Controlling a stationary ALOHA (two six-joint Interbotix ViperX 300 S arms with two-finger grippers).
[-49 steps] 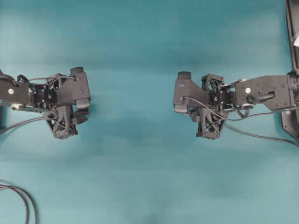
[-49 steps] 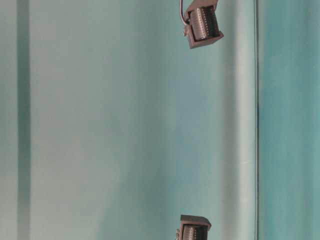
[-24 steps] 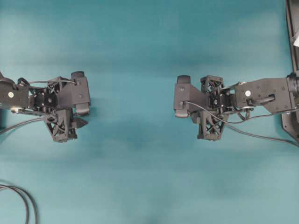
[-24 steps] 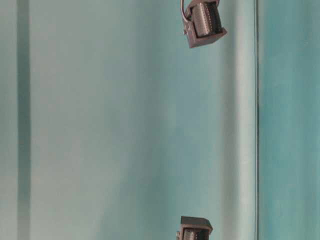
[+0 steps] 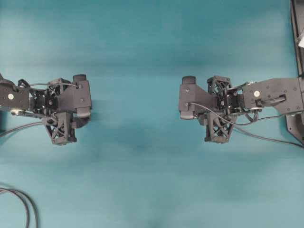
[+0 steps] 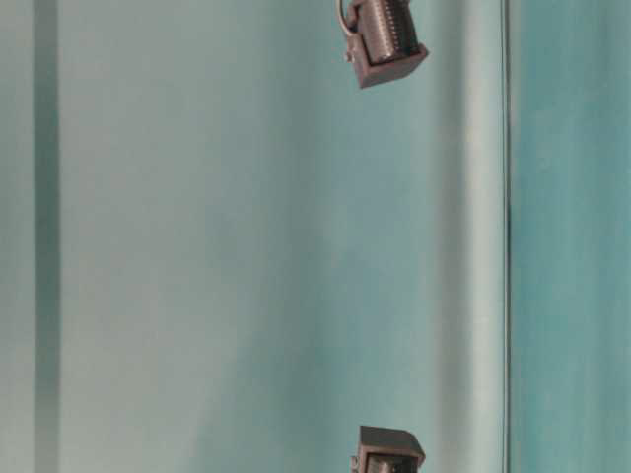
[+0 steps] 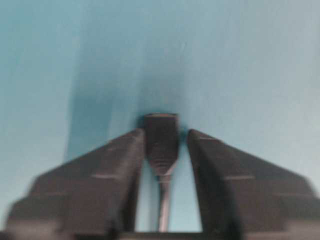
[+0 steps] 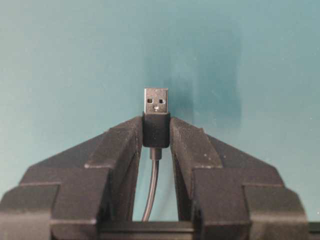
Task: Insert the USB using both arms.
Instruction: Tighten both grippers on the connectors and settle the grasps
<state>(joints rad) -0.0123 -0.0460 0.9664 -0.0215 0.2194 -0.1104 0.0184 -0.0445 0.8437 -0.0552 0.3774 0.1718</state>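
Note:
The USB (image 8: 156, 102) points away from the right wrist camera, its silver tip clear of the fingertips. My right gripper (image 8: 156, 122) is shut on its dark body, and the thin grey cable (image 8: 152, 190) runs back between the fingers. In the blurred left wrist view, the all-dark socket end (image 7: 161, 137) of the other cable sits between the fingers of my left gripper (image 7: 162, 132). These have closed in on it, and only a thin sliver of table shows on one side. Overhead, the left gripper (image 5: 61, 108) and right gripper (image 5: 218, 105) face each other, far apart.
The teal table (image 5: 137, 156) spreads between the arms. A grey cable loop (image 5: 26, 204) lies at the near left corner. Another cable (image 5: 266, 137) trails from the right arm. A dark frame (image 5: 297, 47) runs along the right edge. The table-level view shows only gripper parts (image 6: 385, 44).
My left gripper's fingers have drawn together around the socket end. Both arms have shifted slightly. The right gripper's hold on the USB looks the same.

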